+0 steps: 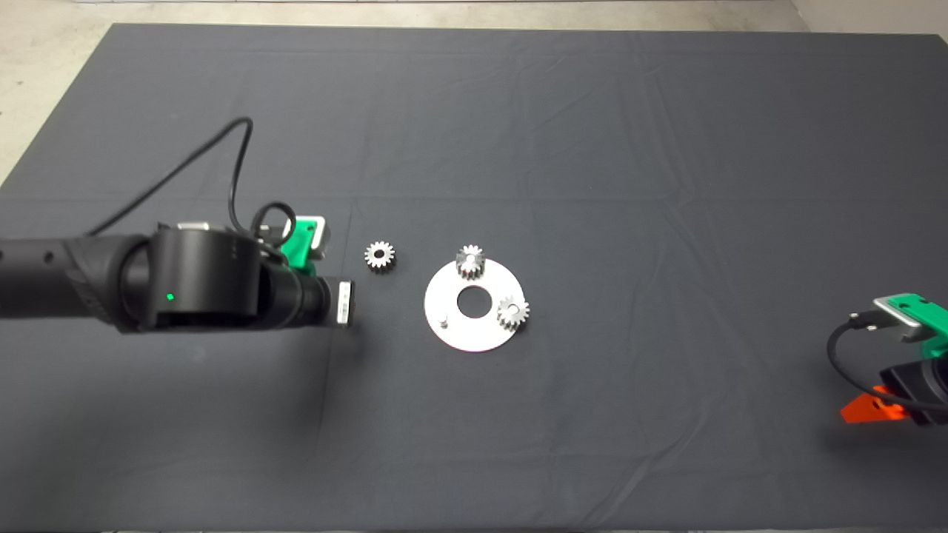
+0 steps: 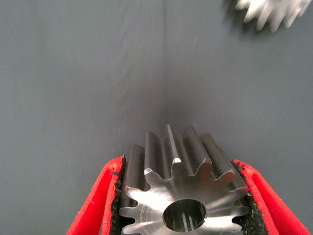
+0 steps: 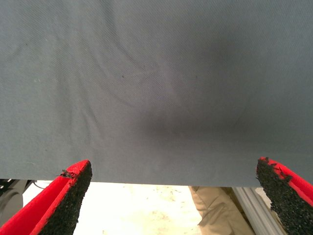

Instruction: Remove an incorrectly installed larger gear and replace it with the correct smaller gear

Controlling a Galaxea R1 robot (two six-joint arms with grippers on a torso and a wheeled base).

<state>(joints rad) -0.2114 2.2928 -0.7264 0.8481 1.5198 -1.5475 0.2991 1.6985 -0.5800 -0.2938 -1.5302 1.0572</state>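
My left gripper (image 2: 178, 160) is shut on the larger gear (image 2: 183, 196), a shiny gear with long pointed teeth and a round bore, held over the mat. In the head view the left arm (image 1: 207, 285) hides that gear; it hovers left of the round silver plate (image 1: 474, 337). The smaller gear (image 1: 379, 255) lies loose on the mat between the arm and the plate; its teeth (image 2: 269, 12) also show in the left wrist view. Two like gears (image 1: 470, 260) (image 1: 512, 312) sit on the plate. One bare peg (image 1: 442, 322) stands on the plate's near left side.
My right gripper (image 1: 870, 407) waits open at the mat's right edge, its fingers (image 3: 68, 196) spread over the mat's border with floor beyond. A black cable (image 1: 222, 155) loops off the left arm. Dark mat (image 1: 592, 148) surrounds the plate on all sides.
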